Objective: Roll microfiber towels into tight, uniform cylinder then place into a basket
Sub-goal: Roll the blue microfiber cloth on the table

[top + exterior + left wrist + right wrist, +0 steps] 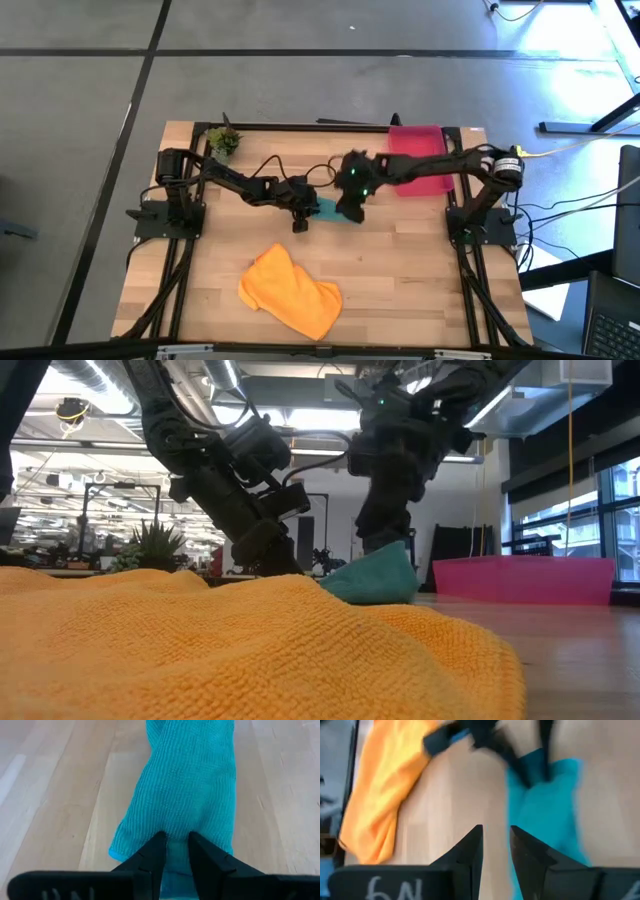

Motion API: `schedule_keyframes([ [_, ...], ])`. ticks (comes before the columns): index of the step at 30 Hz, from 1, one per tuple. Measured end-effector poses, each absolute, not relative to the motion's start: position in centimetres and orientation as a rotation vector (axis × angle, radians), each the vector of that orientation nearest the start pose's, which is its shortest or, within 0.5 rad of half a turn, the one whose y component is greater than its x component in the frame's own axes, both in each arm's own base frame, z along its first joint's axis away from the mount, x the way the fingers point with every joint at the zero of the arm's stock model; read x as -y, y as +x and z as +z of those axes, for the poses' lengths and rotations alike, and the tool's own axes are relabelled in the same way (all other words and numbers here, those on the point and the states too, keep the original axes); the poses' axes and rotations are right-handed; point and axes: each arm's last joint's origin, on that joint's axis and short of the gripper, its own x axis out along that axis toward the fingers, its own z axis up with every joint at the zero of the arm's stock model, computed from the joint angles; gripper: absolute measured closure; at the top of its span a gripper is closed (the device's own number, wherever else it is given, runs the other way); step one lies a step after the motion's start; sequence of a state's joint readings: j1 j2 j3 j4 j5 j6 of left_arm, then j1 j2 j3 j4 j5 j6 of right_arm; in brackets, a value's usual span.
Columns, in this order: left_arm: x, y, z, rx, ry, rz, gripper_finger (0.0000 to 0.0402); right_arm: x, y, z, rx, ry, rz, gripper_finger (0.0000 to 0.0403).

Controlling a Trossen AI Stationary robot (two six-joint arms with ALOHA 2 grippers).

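Left gripper (300,224) sits low at mid-table, fingers (155,851) nearly together and pinching a fold at one end of the teal towel (328,210). In the left wrist view the cloth (186,795) runs straight out ahead of the fingertips as a narrow bunched strip lying on the wood, with a thin ridge of fabric caught in the slot between the two tips.

Right gripper (350,212) is just beside the left one, over the other end of the same towel. Its fingers (470,847) stand a narrow gap apart; bare wood shows through the gap in the right wrist view, the towel (545,815) lies just off to one side of them, and nothing is seen caught between them. Whether the tips touch the cloth cannot be told. From the low view the teal towel (375,578) is a small mound on the table under that gripper (385,540).

Orange towel (290,292) lies loose and crumpled, unrolled, well apart from both grippers on the near side of the table, nothing touching it. It fills the foreground in the low view (200,650).

Red-pink basket (416,160) sits at the far edge of the table behind the right arm, apart from both towels. A small green plant (224,141) stands at the far corner on the left arm's side.
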State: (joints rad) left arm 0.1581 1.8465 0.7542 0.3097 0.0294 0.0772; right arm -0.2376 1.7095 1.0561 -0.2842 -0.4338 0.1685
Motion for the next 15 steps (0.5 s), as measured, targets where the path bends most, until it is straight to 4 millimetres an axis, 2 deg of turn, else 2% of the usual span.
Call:
schedule_keyframes([
  [3, -5.2, 32.2, 9.9, -0.785, -0.004, 0.092, 0.0319, 6.1, 34.1, 17.8, -0.94, 0.411, 0.065, 0.0305],
  [15, -5.2, 32.2, 9.9, -0.785, -0.01, 0.081, 0.0319, 6.3, 34.5, 13.7, -1.087, 0.381, -0.043, 0.0305],
])
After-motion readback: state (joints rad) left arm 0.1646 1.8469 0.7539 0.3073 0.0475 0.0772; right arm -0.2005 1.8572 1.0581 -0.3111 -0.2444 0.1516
